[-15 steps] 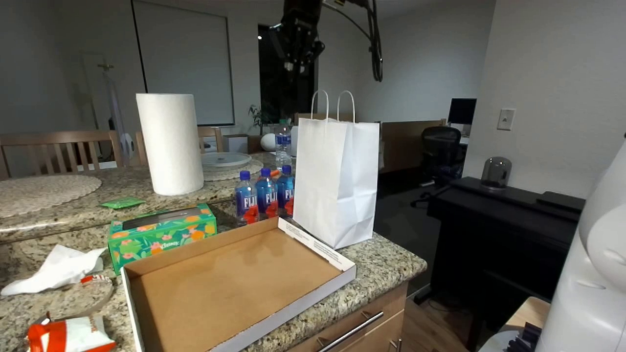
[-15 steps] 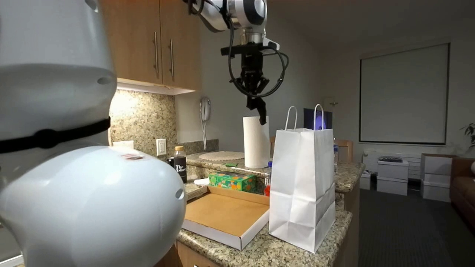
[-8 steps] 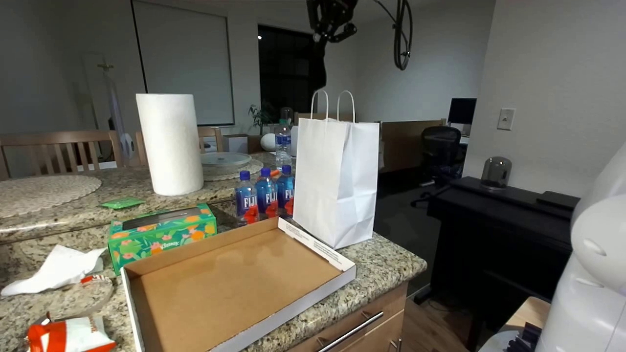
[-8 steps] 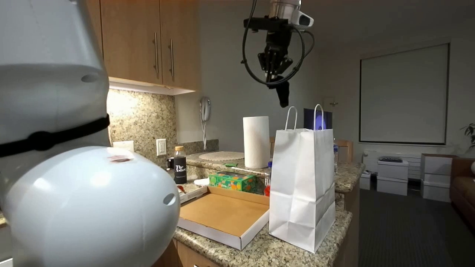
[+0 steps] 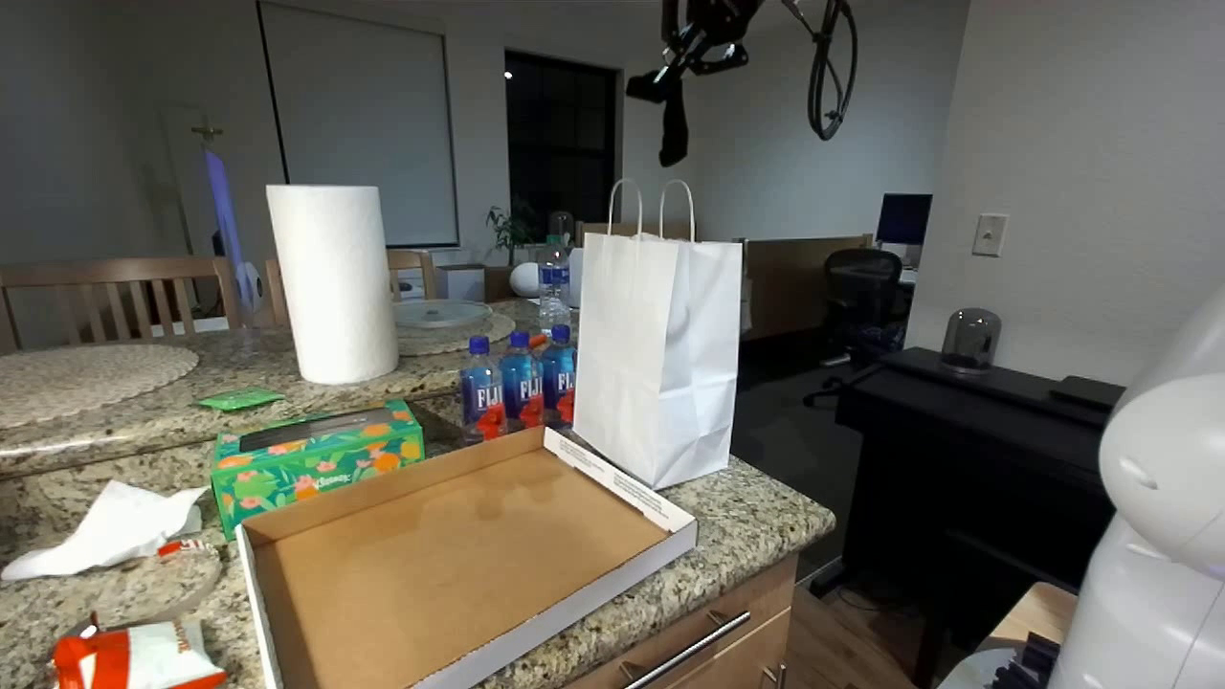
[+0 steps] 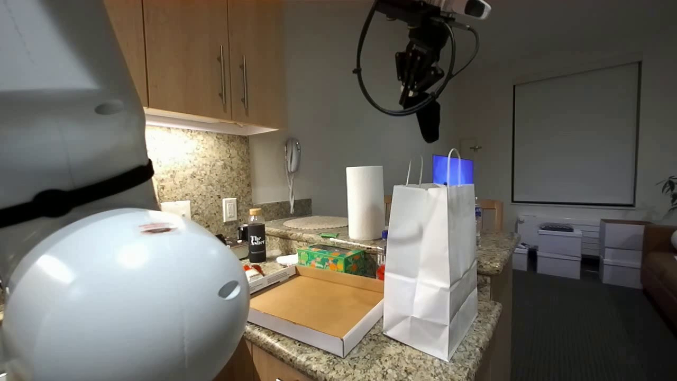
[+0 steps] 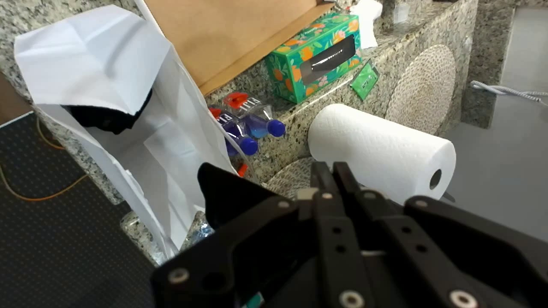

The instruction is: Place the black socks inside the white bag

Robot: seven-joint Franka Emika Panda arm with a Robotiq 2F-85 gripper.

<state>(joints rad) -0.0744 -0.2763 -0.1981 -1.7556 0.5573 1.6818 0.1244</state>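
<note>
"Wrist view, lower centre: why is the limp black fabric sock suspended?"

"It is pinched by the nearly closed black two-fingered gripper above the white paper bag, frame left, presumably for dropping inside."

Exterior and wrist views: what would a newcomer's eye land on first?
The tall white bag first, standing upright near the end of the granite counter. Next, the black sock dangling from the gripper, above the bag in both exterior views. In the wrist view, a black item, likely another sock, shows inside the bag's open mouth.
</note>
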